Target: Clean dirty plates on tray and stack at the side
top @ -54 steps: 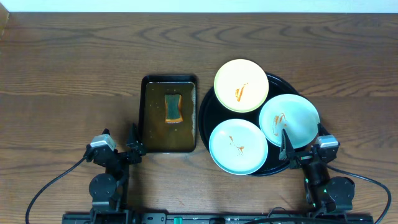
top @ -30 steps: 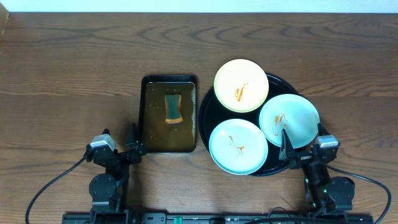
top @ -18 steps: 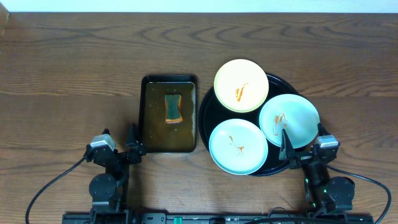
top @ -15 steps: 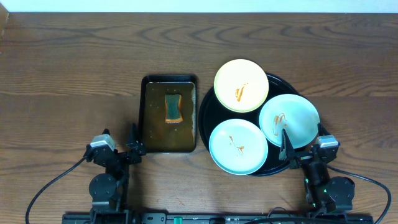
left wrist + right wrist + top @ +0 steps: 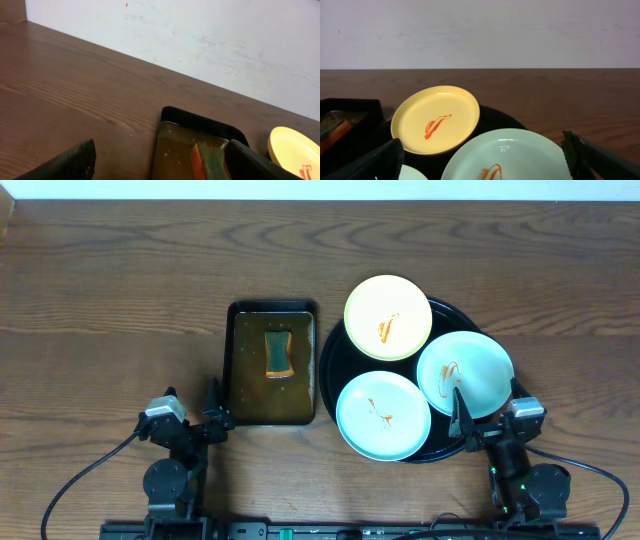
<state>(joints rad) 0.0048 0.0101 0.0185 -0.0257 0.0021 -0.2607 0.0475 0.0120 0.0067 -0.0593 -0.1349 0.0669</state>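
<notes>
Plates: you have three on the tray (image 5: 328,370), right of centre in the overhead frame. The yellow plate (image 5: 388,317) is uppermost, the right mint plate (image 5: 465,374) is at the right edge, and the lower mint plate (image 5: 384,416) is at the bottom. Each carries an orange smear and none is stacked aside, so judge yourself at the very start.
Crowding: the plates sit close together and partly over the tray's rim. You cannot tell from above whether their rims touch.
Sponge: the sponge (image 5: 279,353) lies in the pan (image 5: 250,392), just left of the tray, with its long axis running up and down the frame.
Right gripper: the right gripper (image 5: 486,402) is at the lower right, fingers spread wide and holding nothing. The right mint plate lies straight ahead of it, its near rim at the fingertips.
Left gripper: the left gripper (image 5: 191,394) is at the lower left, also wide and empty. The pan is toward frame right and slightly ahead, with the sponge beyond the pan's near wall.
Deciding relation: your left arm is nearer the sponge and your right arm is nearer the plates. The sponge's length points away from the left fingers, so they would close across its short width.
Likely next: send the left arm for the sponge while the right steadies a plate.
Risk: glossy rims may slip.
Table: the bare wood table (image 5: 100,300) at upper left offers stacking room.
</notes>
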